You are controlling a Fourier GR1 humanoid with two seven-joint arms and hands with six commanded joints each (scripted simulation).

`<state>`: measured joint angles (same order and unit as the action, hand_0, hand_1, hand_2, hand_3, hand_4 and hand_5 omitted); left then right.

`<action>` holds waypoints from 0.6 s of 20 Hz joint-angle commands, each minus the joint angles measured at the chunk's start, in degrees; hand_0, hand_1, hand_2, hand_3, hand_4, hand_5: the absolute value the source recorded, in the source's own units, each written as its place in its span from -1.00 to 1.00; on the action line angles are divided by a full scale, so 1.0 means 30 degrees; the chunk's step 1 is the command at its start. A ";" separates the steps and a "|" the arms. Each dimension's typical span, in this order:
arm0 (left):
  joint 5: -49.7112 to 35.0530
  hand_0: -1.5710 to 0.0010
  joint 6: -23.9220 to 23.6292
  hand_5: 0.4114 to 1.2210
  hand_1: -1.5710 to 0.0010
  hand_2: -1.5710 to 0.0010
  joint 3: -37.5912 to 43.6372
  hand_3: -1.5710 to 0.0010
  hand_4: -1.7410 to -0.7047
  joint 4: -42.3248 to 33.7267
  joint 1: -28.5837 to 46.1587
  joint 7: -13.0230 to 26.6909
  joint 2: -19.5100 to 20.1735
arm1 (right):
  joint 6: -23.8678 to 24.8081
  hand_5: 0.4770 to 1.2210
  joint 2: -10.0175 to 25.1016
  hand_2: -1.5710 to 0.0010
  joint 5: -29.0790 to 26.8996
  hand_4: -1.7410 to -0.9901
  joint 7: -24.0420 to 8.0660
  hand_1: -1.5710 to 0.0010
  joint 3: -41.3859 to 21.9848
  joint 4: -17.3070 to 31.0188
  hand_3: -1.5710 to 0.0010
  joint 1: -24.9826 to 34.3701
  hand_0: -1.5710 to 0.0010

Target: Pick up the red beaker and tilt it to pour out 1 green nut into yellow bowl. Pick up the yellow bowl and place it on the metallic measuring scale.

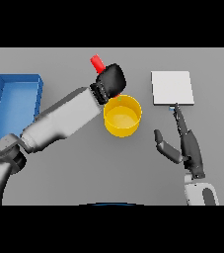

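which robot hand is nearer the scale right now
Right. The right robot hand lies just below the scale, a fingertip near its lower edge. The left robot hand is farther left, above the yellow bowl.

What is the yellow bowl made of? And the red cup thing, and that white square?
The yellow bowl looks like smooth plastic: one even colour with a soft sheen inside. The red beaker, held tilted in the left hand, also looks plastic, plain matte red. The pale square, the measuring scale, is flat and light grey-white; it could be brushed metal, but no shine confirms that.
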<state>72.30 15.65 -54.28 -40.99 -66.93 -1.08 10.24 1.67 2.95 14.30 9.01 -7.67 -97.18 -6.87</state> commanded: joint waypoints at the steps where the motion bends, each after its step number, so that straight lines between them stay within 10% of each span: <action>1: 0.0423 -1.00 -0.0139 1.00 -1.00 -1.00 -0.0428 -1.00 -0.99 -0.0087 -0.0025 -0.0079 0.0060 | -0.0025 -0.42 0.0105 1.00 -0.0036 0.83 0.0069 1.00 0.0052 -0.0160 1.00 -0.0165 1.00; 12: 0.3467 -1.00 0.1408 1.00 -1.00 -1.00 -0.3454 -1.00 -0.98 0.1174 -0.2541 -0.1781 -0.1232 | 0.0613 -0.45 -0.0186 1.00 0.0676 0.85 0.0170 1.00 -0.0141 -0.0047 1.00 0.0207 1.00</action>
<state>82.73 19.93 -64.64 -37.48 -74.55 -6.42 6.54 3.53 2.41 16.32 9.52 -8.08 -97.33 -6.25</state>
